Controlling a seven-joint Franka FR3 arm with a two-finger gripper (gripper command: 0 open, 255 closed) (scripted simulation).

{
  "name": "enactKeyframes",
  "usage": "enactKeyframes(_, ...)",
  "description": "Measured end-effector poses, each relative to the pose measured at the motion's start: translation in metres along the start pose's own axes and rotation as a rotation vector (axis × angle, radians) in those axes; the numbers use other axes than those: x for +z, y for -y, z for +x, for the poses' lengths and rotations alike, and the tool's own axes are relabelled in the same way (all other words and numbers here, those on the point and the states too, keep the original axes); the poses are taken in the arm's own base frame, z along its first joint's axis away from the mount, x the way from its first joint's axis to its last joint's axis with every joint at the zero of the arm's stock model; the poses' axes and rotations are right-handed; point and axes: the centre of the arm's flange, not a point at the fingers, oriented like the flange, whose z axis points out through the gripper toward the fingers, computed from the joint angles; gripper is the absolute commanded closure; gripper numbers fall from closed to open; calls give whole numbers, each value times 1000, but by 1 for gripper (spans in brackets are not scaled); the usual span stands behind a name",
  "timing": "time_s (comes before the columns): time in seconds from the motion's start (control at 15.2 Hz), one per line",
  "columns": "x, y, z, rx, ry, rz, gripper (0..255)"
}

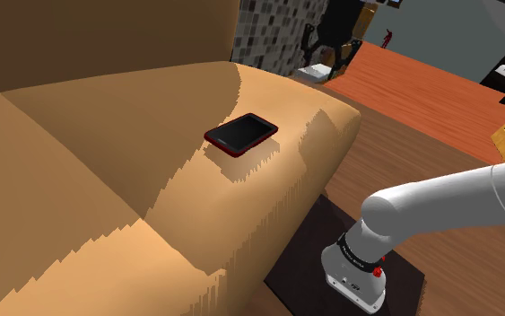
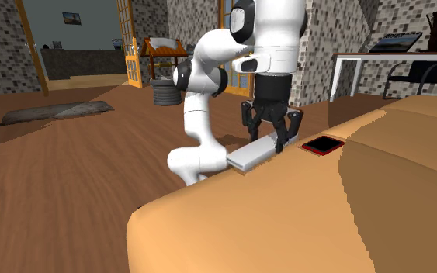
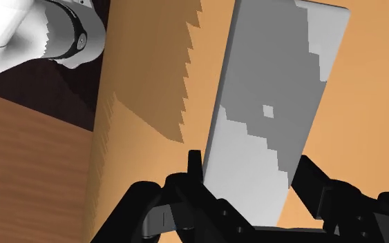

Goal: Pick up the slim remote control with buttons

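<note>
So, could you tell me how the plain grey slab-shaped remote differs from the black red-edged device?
The long, narrow grey remote is pale; the shorter black device with a red rim is dark. The remote sits at the gripper; the black device lies apart. Both lie flat on the tan sofa.

Remote (image 3: 269, 117) near end hid by fingers (image 3: 317, 188)

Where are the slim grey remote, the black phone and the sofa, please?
grey remote (image 3: 276, 103): wrist view, middle of its top face.
black phone (image 1: 241, 133): shoulder view, centre of its screen.
sofa (image 1: 71, 188): shoulder view, bare seat cushion.
</note>
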Motion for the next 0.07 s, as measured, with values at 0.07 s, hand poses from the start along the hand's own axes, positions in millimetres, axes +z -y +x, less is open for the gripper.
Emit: enactKeyframes(0.07, -3, 0, 0, 0, 0, 0, 255)
